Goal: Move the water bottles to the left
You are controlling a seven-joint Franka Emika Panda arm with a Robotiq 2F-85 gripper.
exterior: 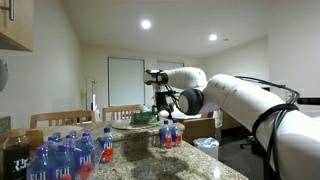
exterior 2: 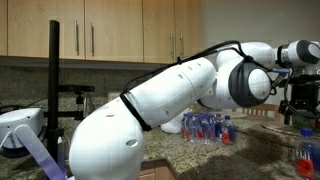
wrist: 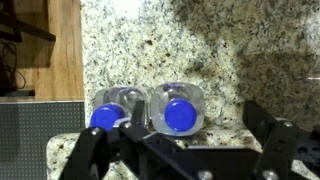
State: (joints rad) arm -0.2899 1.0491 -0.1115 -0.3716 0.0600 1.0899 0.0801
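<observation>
Small clear water bottles (exterior: 170, 135) with blue caps and red labels stand together on the granite counter (exterior: 140, 150); they also show at the right edge of an exterior view (exterior 2: 306, 152). The wrist view looks straight down on two of them: one blue cap (wrist: 180, 115) and one to its left (wrist: 105, 118). My gripper (exterior: 165, 103) hangs above the bottles, also seen in an exterior view (exterior 2: 300, 100). It is open and empty (wrist: 195, 125). The right-hand bottle lies between its fingers in the wrist view; the left finger is between the two bottles.
A wrapped pack of FIJI bottles (exterior: 60, 155) stands on the counter, also seen in an exterior view (exterior 2: 205, 127). A plate with green items (exterior: 135, 120) lies behind the small bottles. Wooden chairs (exterior: 122, 112) stand beyond. A wooden surface (wrist: 60, 50) borders the granite.
</observation>
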